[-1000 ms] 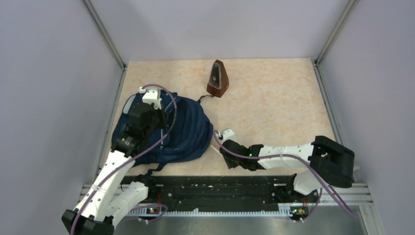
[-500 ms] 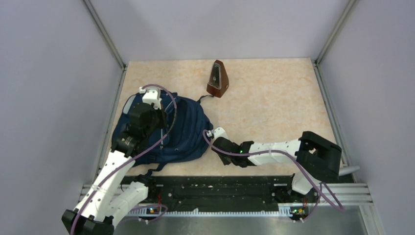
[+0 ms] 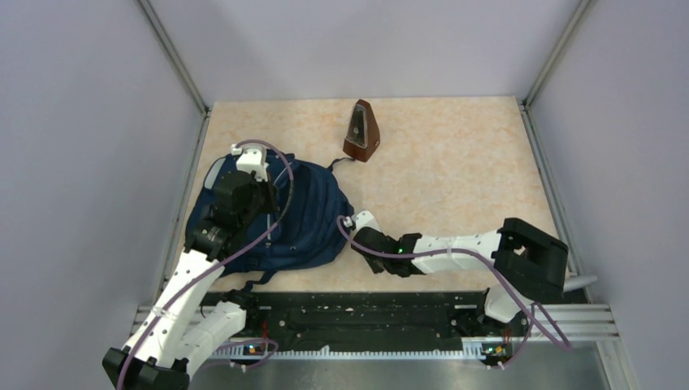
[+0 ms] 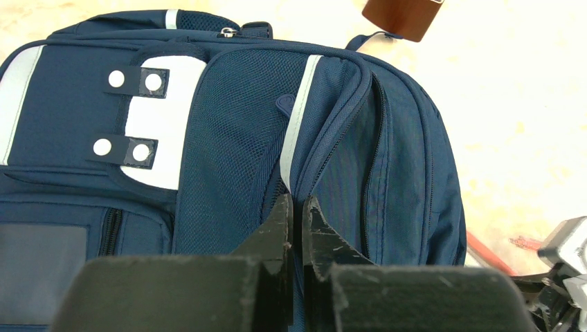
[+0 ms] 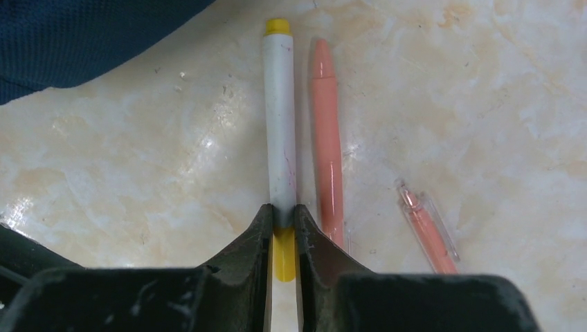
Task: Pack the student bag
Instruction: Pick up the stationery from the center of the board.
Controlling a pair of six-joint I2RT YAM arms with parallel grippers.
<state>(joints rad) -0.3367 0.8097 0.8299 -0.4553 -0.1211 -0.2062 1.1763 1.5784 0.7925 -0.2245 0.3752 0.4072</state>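
1. Large navy fabric backpack with pale stripes [image 3: 313, 215], lying flat on the left of the beige table [image 3: 455, 162]. My left gripper [image 4: 296, 214] is pinched on its zip edge, probably to hold the mouth open.
2. White marker with yellow ends [image 5: 280, 124], just beside the bag. My right gripper [image 5: 282, 221] is clamped on it, probably for packing.
3. Salmon pen [image 5: 327, 138], lying alongside the marker.

No writing is legible.

L arm [image 3: 213, 236] over student bag [image 3: 318, 218], R end effector [image 3: 357, 242] beside it.
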